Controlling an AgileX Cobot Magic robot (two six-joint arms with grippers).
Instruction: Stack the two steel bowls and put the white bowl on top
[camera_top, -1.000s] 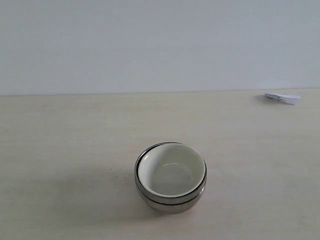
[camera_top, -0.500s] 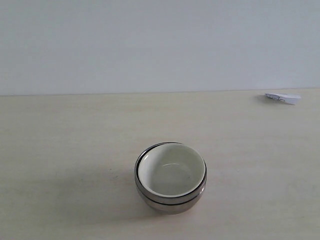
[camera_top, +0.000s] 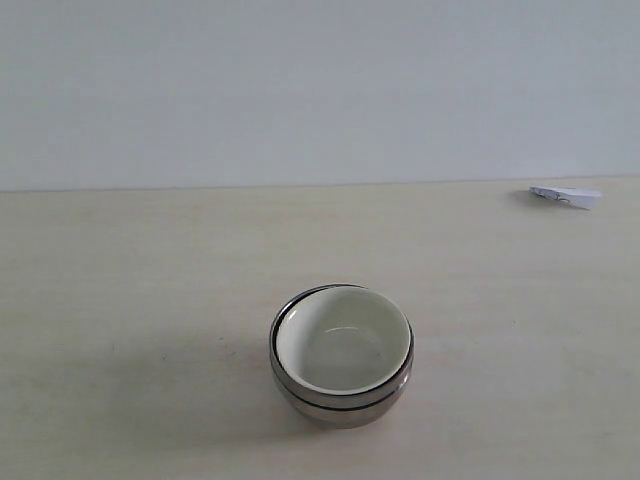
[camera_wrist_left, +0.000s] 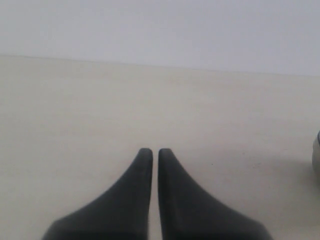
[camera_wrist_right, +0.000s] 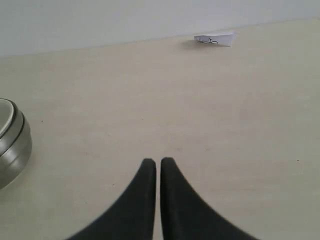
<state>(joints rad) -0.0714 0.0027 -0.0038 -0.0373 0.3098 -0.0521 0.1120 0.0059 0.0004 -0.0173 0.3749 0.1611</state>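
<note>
- Centrally, toward the near edge of the table (camera_top: 150, 270) in the exterior view, the two steel bowls (camera_top: 340, 414) sit nested one inside the other, and a thin dark line between their rims runs around the shiny side.
- The white bowl (camera_top: 345, 345) rests inside the upper steel one, open side up, and its cream rim sits just inside the metal rim.
- It lies slightly off centre, so a narrow crescent of steel shows along the left of the stack in that view.
- A soft shadow falls on the tabletop to the left of the stack.
- The right wrist view catches part of the steel bowls (camera_wrist_right: 12, 145) at its edge, well apart from the right gripper (camera_wrist_right: 155, 161).
- That gripper's two dark fingers are drawn together with only a thin slit between the tips, and they grasp nothing.
- The left gripper (camera_wrist_left: 151, 151) looks the same, with its fingers nearly touching over bare tabletop and nothing between them.
- A sliver of the steel stack (camera_wrist_left: 317, 155) shows at the edge of the left wrist view, apart from the fingers.
- A small white object (camera_top: 566, 195) with a dark mark lies far back on the right of the table, close to the pale wall (camera_top: 300, 90); the right wrist view shows it too (camera_wrist_right: 215, 38).
</note>
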